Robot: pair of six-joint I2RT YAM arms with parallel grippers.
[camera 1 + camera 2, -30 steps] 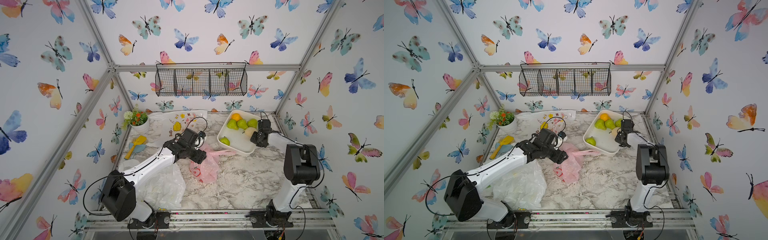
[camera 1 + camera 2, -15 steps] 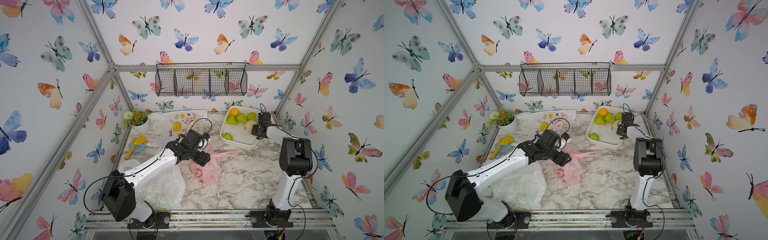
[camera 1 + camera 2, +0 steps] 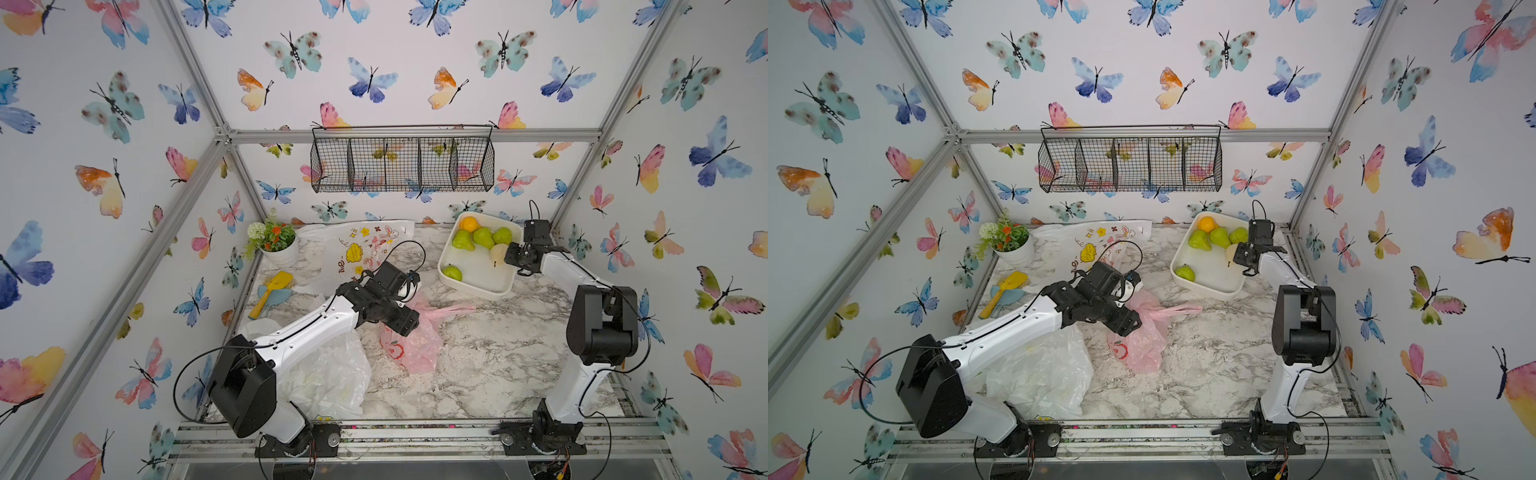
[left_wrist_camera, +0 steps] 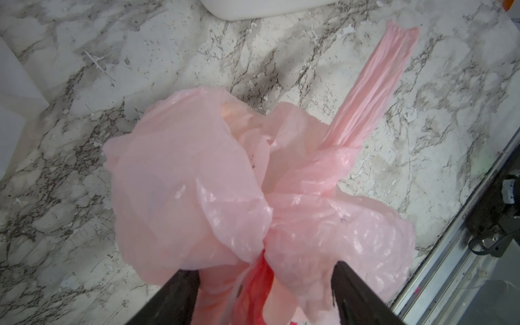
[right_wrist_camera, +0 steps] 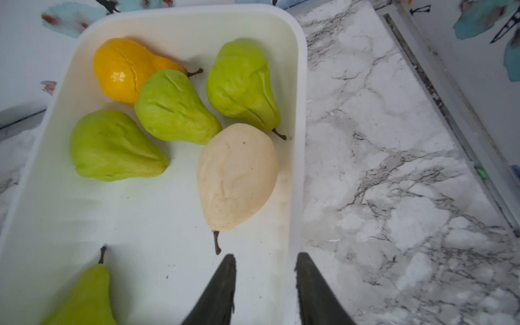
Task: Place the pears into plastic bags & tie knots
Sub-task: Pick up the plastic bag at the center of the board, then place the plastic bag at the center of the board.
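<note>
The pink plastic bag (image 3: pixel 415 345) (image 3: pixel 1146 340) lies mid-table, one handle strip (image 4: pixel 371 87) stretched out flat. My left gripper (image 4: pixel 263 273) (image 3: pixel 409 328) stands open, its fingers on either side of the bag's bunched top (image 4: pixel 197 183). A pale rounded shape shows through the pink film. A cream pear (image 5: pixel 237 177) (image 3: pixel 498 253), several green pears (image 5: pixel 174 107) and an orange one (image 5: pixel 121 70) lie in the white tray (image 5: pixel 298 84) (image 3: pixel 478 286). My right gripper (image 5: pixel 266 256) (image 3: pixel 1237 255) is open astride the tray's wall, one finger inside and one outside, just short of the cream pear's stem.
A crumpled translucent white bag (image 3: pixel 328 374) lies under my left arm. The doodle-print bag (image 3: pixel 361 245) lies flat at the back. A flower pot (image 3: pixel 278 245) and toy shovels (image 3: pixel 272 291) stand at the left edge. A wire basket (image 3: pixel 401 160) hangs on the back wall.
The tray has slid toward the back wall with my right gripper on its rim. That gripper has now opened. My left arm has barely shifted.
</note>
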